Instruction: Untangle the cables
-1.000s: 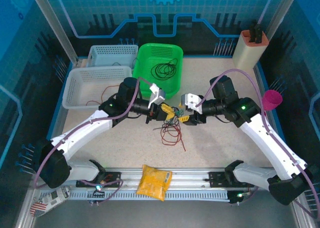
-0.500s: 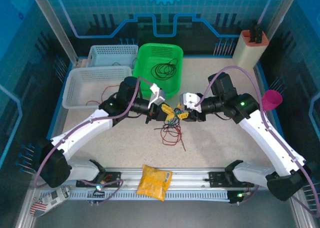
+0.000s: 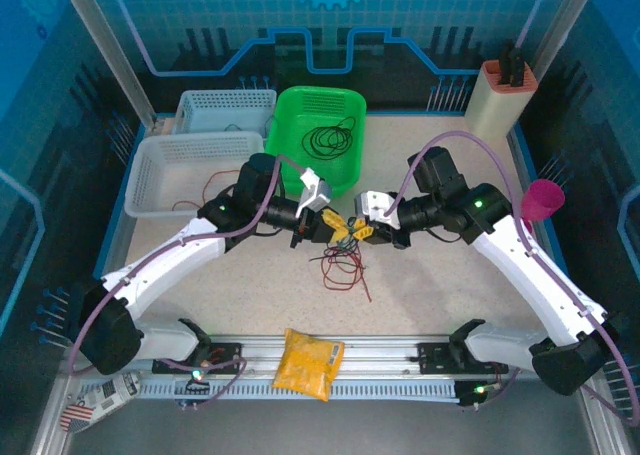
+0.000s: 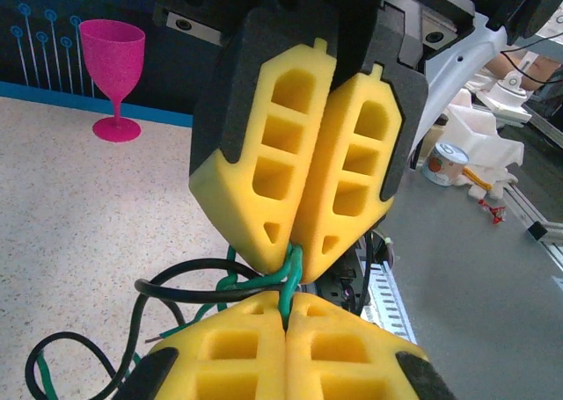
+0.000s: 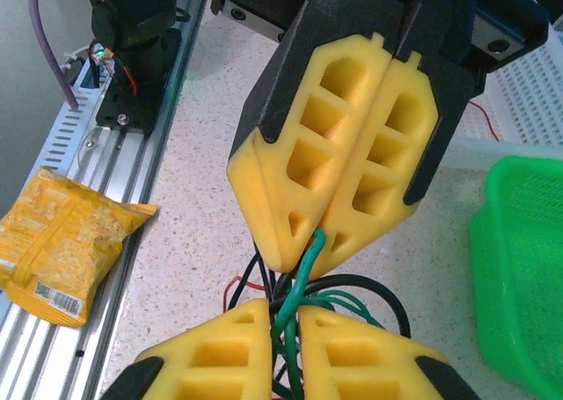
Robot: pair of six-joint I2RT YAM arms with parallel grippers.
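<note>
Right gripper [image 3: 366, 229] has stayed near the middle of the overhead frame and pinched down, so it's now nose to nose with the left gripper [image 3: 335, 226], which hasn't budged. The rest of the cables [image 3: 342, 262] droop in a red and black mess onto the table [image 3: 450, 295] just below them. Left wrist view: its own pads [image 4: 237, 352] at the bottom edge are clamped on the green cable [image 4: 288, 281], and the right gripper, coming down from the top, is squeezed on the same strand right above, with a black loop [image 4: 176, 287] hanging off to the left. Right wrist view is the same pinch mirrored, with green running up the centre between both sets of pads. Two grips that close on one strand look to me like a setup for pulling green out of the knot.
</note>
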